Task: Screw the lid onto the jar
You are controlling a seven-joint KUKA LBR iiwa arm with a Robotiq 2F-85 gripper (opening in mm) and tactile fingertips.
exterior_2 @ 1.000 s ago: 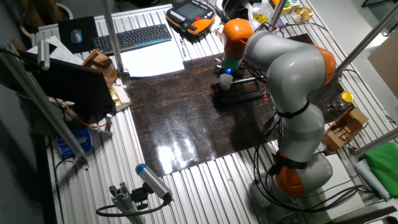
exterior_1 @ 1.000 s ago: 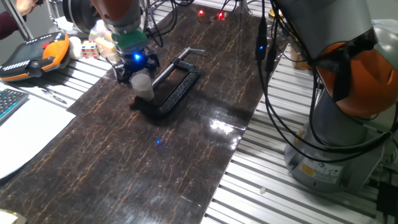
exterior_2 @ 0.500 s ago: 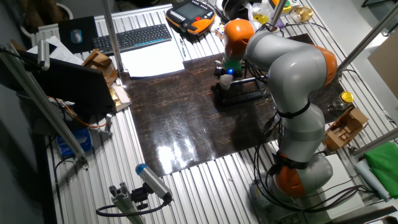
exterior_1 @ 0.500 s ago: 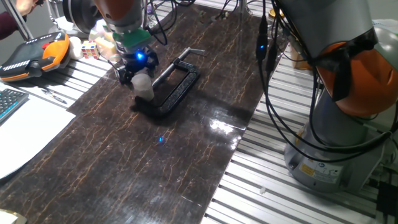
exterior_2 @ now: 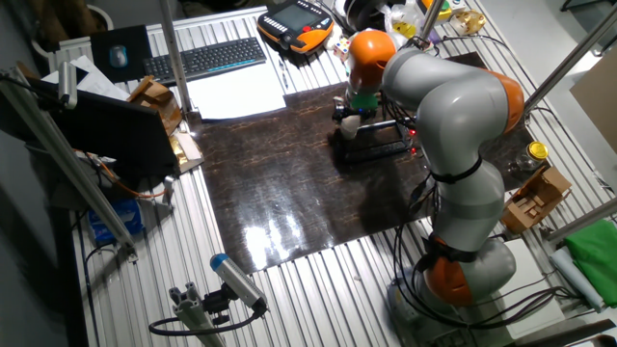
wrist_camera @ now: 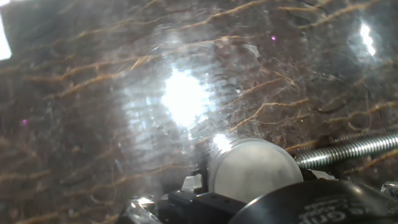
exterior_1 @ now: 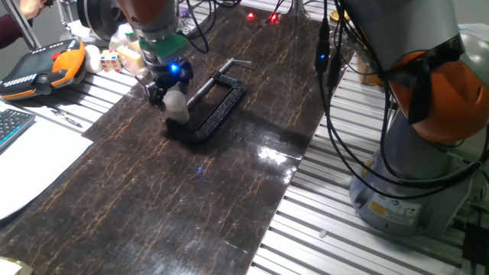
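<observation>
One jar (exterior_1: 178, 107) to deal with here, standing on the dark table (exterior_1: 229, 198) right against the near end of the black clamp (exterior_1: 216, 105). The fingers (exterior_1: 166, 85) sit over its top; can't tell if they're pinching the lid (wrist_camera: 252, 169). Looks mid-screwing, tightness unclear. Contents unreadable.

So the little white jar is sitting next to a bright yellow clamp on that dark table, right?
Not quite: the clamp is black, not yellow, as one fixed view shows. The rest holds: the small whitish jar sits right beside it on the dark table, under the gripper.
</observation>
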